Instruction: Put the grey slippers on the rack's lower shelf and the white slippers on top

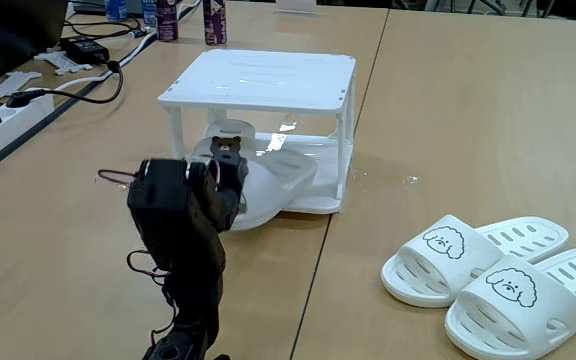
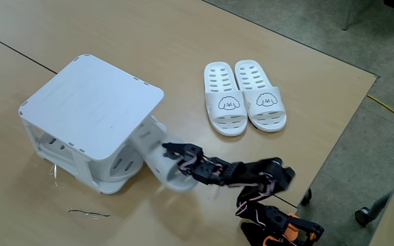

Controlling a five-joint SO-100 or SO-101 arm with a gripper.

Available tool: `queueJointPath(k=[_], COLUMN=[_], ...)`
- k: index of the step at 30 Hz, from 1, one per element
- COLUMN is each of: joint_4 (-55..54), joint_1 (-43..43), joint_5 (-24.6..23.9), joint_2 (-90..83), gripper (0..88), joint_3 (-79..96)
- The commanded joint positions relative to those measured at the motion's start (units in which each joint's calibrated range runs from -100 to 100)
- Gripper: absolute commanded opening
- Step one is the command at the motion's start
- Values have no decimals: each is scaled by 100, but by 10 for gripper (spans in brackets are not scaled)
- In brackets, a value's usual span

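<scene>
In a fixed view, my pincer (image 1: pixel 230 172) is clamped on a grey slipper (image 1: pixel 268 190), feeding it heel-first onto the lower shelf (image 1: pixel 313 205) of the rack (image 1: pixel 263 75). In another fixed view, the white slippers (image 2: pixel 245 97) sit paired on the surface (image 2: pixel 183 34), waiting for the top.

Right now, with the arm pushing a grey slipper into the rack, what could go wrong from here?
1. The grey slipper sticks out past the lower shelf edge, so it may slide off once released.
2. The rack looks light; more pushing by the gripper could shift it across the table.
3. The white slippers lie apart from the rack, so they look safe.
</scene>
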Motion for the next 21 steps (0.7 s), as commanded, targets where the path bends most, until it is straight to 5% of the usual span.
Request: queueJointPath(k=[1,21], joint_4=[-39,393], joint_1=[63,647], joint_5=[42,42], joint_2=[1139,7070], gripper=[6,6], joint_3=[-2143,-9387])
